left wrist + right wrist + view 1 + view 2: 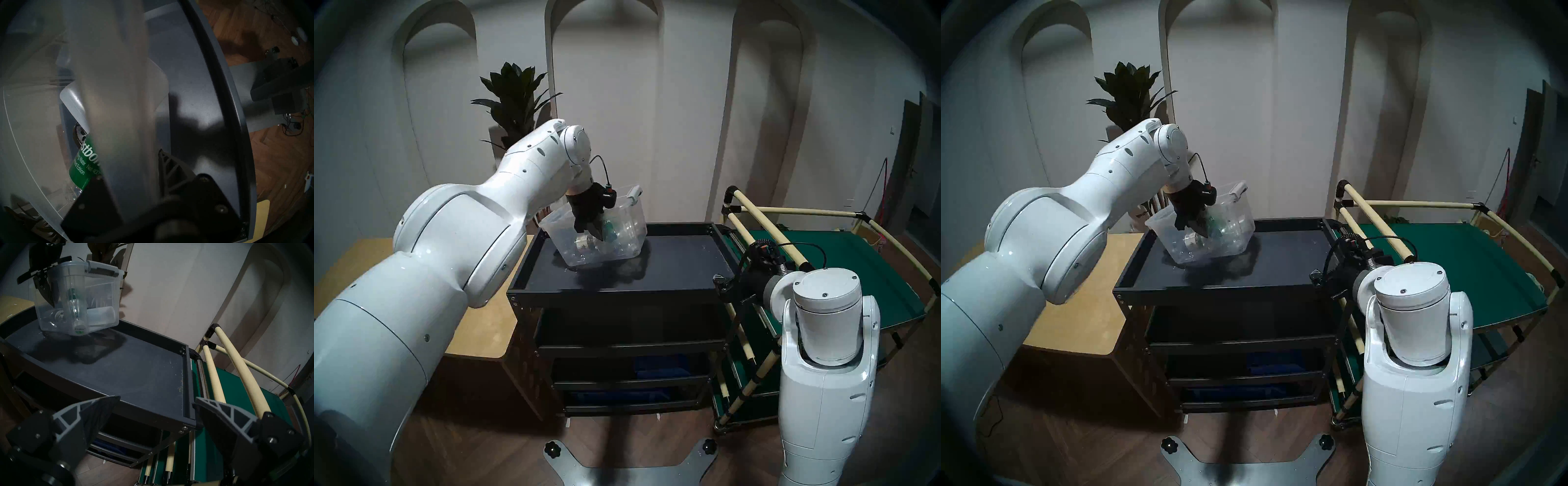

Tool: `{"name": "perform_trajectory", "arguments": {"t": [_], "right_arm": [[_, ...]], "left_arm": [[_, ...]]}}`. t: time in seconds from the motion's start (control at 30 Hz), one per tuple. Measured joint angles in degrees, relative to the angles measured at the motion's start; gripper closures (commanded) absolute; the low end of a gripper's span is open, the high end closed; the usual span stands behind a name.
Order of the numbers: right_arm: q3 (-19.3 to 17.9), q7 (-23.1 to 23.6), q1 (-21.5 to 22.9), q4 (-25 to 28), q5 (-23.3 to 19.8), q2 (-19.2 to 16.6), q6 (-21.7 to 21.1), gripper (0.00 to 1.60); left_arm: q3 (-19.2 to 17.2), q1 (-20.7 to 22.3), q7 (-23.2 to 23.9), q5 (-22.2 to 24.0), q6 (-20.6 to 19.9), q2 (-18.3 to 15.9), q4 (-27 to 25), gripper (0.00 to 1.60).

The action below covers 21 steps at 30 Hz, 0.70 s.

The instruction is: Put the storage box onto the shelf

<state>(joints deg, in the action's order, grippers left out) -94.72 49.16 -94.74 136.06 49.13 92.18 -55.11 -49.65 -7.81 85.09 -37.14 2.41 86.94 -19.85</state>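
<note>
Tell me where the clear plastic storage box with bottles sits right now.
In the head view, the clear plastic storage box is tilted over the far-left corner of the black metal shelf's top tray, its wall pinched by the left gripper.

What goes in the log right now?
left pincer: shut on storage box wall | storage box: tilted, at shelf top | right pincer: open, empty

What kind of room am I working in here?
Probably an indoor demo or lab room staged like a storeroom: white walls with arched panels, herringbone wood floor, a black shelf holding the storage box, and a green-decked cart.
</note>
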Motion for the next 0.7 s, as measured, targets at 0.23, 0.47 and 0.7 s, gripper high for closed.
{"name": "perform_trajectory", "arguments": {"t": [0.23,0.47,0.7], "right_arm": [[0.04,0.00,-0.08,0.20,0.10,-0.04,0.00,0.00],[0.10,0.00,-0.17,0.33,0.24,-0.08,0.00,0.00],[0.21,0.00,-0.26,0.42,0.44,-0.10,0.00,0.00]], "left_arm": [[1.39,0.52,-0.22,1.72,-0.70,2.00,3.83,1.60],[2.89,1.02,-0.33,2.95,-0.79,4.57,7.23,1.60],[4.51,2.31,-0.28,3.43,-0.83,7.17,10.64,1.60]]}}
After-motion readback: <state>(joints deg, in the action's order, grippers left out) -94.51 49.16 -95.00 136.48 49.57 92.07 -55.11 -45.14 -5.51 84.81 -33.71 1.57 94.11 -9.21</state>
